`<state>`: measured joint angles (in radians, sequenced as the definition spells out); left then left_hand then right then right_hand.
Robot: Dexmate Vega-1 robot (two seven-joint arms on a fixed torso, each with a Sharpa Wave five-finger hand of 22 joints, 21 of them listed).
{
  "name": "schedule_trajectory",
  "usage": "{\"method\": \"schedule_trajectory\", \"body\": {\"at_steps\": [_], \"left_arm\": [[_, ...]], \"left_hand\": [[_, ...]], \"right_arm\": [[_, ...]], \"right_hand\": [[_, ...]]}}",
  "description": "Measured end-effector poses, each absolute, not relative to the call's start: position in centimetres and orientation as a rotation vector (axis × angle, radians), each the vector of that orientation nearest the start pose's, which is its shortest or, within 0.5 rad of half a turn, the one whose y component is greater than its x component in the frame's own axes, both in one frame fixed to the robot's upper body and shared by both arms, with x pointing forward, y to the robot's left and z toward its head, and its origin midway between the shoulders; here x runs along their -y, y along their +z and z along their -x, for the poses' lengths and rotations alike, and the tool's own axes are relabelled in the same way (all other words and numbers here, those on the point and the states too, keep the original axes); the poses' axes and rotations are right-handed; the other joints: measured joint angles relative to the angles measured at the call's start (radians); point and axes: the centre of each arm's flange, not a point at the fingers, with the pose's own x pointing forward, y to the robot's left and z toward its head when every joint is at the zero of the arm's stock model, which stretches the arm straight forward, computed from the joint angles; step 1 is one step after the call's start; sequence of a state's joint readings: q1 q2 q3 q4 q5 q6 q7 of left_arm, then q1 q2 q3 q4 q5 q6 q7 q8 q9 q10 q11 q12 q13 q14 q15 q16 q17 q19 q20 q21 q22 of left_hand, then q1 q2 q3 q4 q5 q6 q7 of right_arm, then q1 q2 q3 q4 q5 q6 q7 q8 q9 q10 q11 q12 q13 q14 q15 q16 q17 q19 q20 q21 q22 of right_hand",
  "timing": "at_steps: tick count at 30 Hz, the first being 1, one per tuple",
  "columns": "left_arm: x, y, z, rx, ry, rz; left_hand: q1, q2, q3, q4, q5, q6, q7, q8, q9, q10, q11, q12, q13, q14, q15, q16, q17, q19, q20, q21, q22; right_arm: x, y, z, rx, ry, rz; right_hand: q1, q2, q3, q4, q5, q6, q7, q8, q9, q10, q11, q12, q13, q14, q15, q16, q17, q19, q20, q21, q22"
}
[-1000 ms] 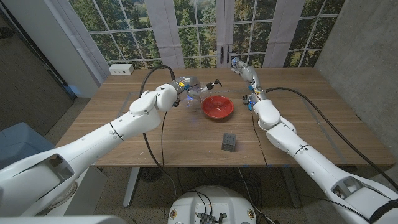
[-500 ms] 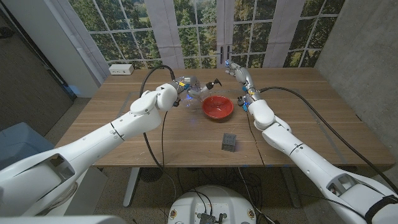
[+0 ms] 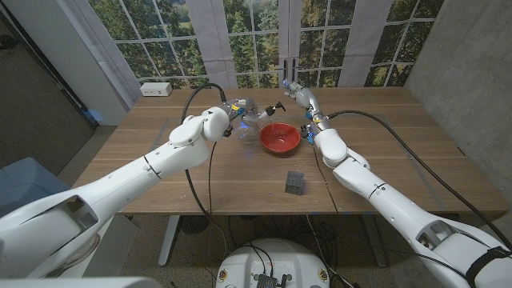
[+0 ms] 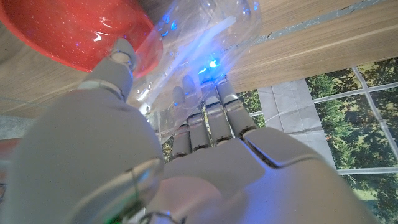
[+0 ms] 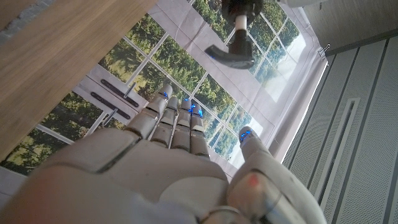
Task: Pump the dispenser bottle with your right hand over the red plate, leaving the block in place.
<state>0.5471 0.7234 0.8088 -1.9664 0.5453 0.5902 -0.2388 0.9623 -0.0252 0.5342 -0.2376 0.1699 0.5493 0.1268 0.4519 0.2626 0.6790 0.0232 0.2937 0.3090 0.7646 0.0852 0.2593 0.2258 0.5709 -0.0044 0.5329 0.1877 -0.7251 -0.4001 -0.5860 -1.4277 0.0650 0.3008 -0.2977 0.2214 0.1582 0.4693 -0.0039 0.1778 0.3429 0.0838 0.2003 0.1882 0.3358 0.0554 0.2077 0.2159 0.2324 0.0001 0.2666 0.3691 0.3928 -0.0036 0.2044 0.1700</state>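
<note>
Now the left hand (image 3: pixel 238 110) grips the clear dispenser bottle (image 3: pixel 254 117) toward the counter's (image 3: pixel 160 144) far edge, tilted so its black pump head (image 3: pixel 278 106) reaches out over the rim of the red plate (image 3: pixel 280 138). In the left wrist view the fingers (image 4: pixel 205 115) wrap the see-through body, with the plate just beside them. That thin plastic looks light and a bit slick, and I'd guess it gives under a hard squeeze, so the hold belongs on the body while the press goes on the stiff pump top. The right hand (image 3: pixel 300 94) hovers just beside the pump head, fingers extended and holding nothing; in the right wrist view the nozzle (image 5: pixel 231 55) sits past its fingertips (image 5: pixel 180 115), not touching. Count: one bottle, one plate, one dark block (image 3: pixel 295 182) nearer the front edge, well apart from the plate.
</note>
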Motion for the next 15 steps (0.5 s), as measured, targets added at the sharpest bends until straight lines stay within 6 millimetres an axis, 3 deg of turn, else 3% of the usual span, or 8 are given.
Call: {"method": "schedule_trajectory", "body": {"at_steps": [15], "left_arm": [[-13.4, 8.0, -57.7, 0.495, -0.05, -1.433]], "left_hand": [[0.0, 0.0, 0.0, 0.0, -0.001, 0.0, 0.0, -0.003, 0.004, 0.0, 0.0, -0.003, 0.005, 0.0, 0.0, 0.0, 0.0, 0.0, 0.0, 0.005, 0.001]], "right_arm": [[11.7, 3.3, -61.8, 0.9, 0.147, 0.49]], "right_hand": [[0.0, 0.0, 0.0, 0.0, 0.0, 0.0, 0.0, 0.0, 0.0, 0.004, -0.004, 0.0, 0.0, 0.0, 0.0, 0.0, 0.0, 0.0, 0.0, 0.0, 0.0]]}}
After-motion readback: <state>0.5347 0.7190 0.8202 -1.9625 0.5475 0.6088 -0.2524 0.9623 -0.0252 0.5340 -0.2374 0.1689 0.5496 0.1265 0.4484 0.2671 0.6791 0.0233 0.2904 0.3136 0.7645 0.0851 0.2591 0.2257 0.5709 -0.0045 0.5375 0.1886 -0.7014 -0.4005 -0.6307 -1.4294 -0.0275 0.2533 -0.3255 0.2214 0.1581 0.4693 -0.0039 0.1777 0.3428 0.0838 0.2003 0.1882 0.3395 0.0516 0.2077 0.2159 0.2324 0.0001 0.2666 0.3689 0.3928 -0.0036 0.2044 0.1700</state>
